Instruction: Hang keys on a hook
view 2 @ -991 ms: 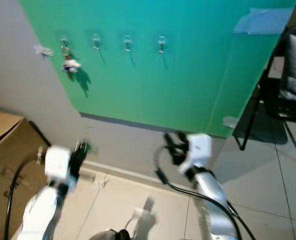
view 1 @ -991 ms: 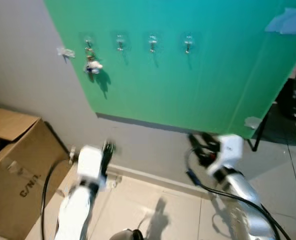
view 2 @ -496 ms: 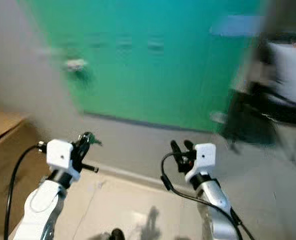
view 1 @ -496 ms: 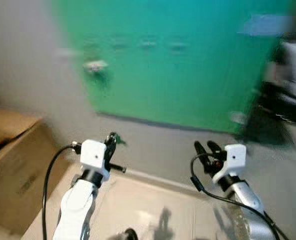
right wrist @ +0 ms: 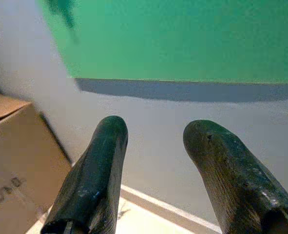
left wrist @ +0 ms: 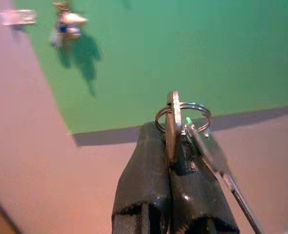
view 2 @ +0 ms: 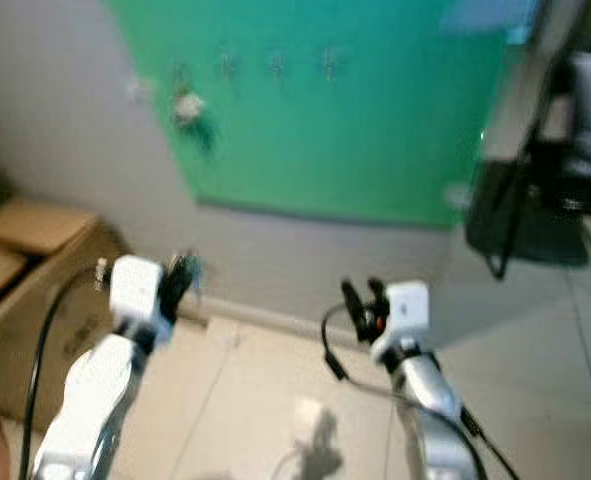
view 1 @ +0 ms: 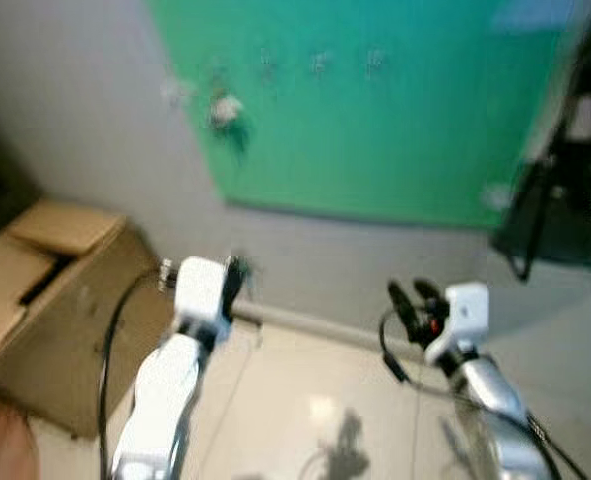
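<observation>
Left claw [left wrist: 169, 161]: fingers pressed together, pinching the keys [left wrist: 182, 131] at the fingertips. One flat key stands edge-on between the fingers, its long axis running along the fingers and out past the tips toward the wall. A split ring [left wrist: 183, 113] threads through its far end and lies across the finger line. A second key with a green mark hangs off the ring beside the claw, slanting back down along the outer finger.

Beyond the left claw, well apart and higher, a green panel [left wrist: 192, 48] is fixed to a pale wall [view 1: 85, 130]. A row of hooks [view 1: 319, 62] runs near the top of the panel; the head views are blurred and the hooks are only faint marks. The end hook nearest the panel's left edge already carries another key bunch [left wrist: 66, 22], hanging down with its shadow on the panel. A strip of tape [left wrist: 17, 17] sits on the wall just beside that bunch. Nothing lies between the left claw and the panel.

Below and to the left of the left claw, a cardboard box [view 1: 55, 300] stands on the tiled floor [view 1: 315, 400] against the wall.

Right claw [right wrist: 156, 161]: fingers spread, nothing between them, held at about the same height as the left claw and well apart from it, facing the lower wall beneath the panel. To its right a dark chair [view 1: 565, 200] stands on the floor.
</observation>
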`<state>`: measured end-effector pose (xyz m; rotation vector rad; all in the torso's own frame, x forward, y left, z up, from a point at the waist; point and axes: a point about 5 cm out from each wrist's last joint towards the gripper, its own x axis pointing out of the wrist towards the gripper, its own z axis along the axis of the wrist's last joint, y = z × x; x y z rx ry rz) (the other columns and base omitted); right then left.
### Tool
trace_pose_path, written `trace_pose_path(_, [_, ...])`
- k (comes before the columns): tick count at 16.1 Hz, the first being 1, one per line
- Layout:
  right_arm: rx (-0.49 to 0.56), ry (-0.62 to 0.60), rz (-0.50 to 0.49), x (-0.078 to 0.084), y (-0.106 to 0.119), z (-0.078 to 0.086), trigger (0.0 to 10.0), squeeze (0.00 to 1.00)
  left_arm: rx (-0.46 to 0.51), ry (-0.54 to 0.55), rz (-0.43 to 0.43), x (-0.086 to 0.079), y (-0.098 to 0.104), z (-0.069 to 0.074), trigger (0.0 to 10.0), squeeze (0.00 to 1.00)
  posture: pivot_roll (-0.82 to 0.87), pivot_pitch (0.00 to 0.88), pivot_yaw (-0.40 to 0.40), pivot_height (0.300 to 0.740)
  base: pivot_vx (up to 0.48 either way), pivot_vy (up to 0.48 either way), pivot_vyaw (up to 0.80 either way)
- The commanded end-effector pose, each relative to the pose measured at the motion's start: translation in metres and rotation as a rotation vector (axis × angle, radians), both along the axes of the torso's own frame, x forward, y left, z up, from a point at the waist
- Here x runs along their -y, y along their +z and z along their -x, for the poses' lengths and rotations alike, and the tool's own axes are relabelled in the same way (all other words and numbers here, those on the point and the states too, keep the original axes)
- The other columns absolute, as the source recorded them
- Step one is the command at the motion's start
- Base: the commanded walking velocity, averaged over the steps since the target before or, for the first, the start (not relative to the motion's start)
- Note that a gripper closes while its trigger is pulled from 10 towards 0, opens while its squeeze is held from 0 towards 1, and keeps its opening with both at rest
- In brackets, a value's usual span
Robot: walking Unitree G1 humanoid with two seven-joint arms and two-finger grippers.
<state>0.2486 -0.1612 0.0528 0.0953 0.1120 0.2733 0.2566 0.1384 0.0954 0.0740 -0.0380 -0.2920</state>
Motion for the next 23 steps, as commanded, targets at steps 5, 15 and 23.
trace_pose_path(5, [0.006, 0.033, 0.003, -0.007, 0.0, 0.0, 10.0, 0.0, -0.013, -0.023, -0.037, 0.004, 0.001, -0.002, 0.0, 0.0, -0.15, 0.0, 0.115, 0.74, 0.0, 0.0, 0.0])
trace_pose_path(15, [-0.012, 0.07, 0.002, -0.015, -0.004, 0.0, 10.0, 0.0, 0.0, -0.109, -0.106, 0.02, 0.009, -0.011, 0.0, 0.0, -0.15, 0.0, 0.119, 0.74, 0.468, 0.025, -0.32])
trace_pose_path(23, [-0.015, 0.079, -0.005, -0.017, -0.007, 0.002, 10.0, 0.0, -0.003, -0.153, -0.108, 0.024, 0.01, -0.011, 0.0, 0.0, -0.14, 0.0, 0.123, 0.74, 0.48, 0.0, 0.0])
